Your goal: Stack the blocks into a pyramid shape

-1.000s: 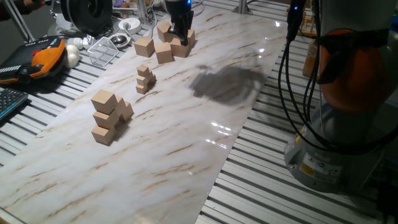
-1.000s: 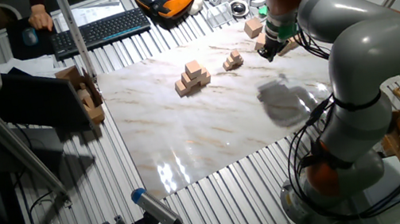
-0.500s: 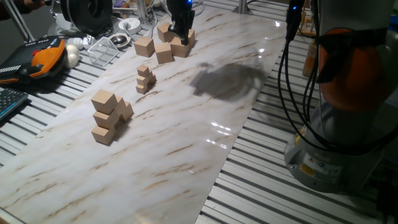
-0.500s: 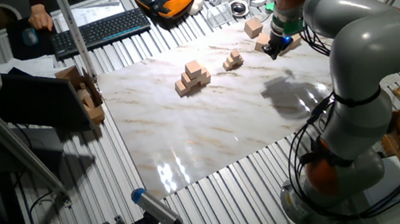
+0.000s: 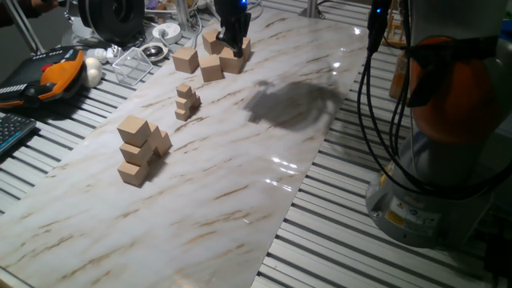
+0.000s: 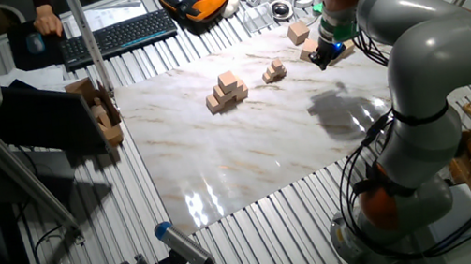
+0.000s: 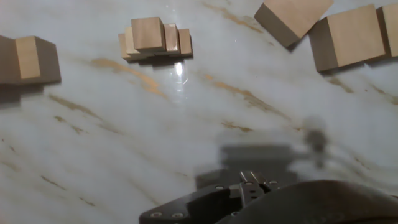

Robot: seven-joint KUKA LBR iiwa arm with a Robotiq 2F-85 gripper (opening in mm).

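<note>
Glossy marbled desk on a slatted metal bench, clutter at the far left. Blocks loose at the far end; stepped pyramid shape nearer, left. Gripper hanging higher than the far blocks; fingers shut

- Blocks: plain light tan wood, unmarked.
- Small cubes: same tan.
- Table: white marble pattern, brown veins.
- Arm: grey, orange joints.
- Gripper: black.
</note>
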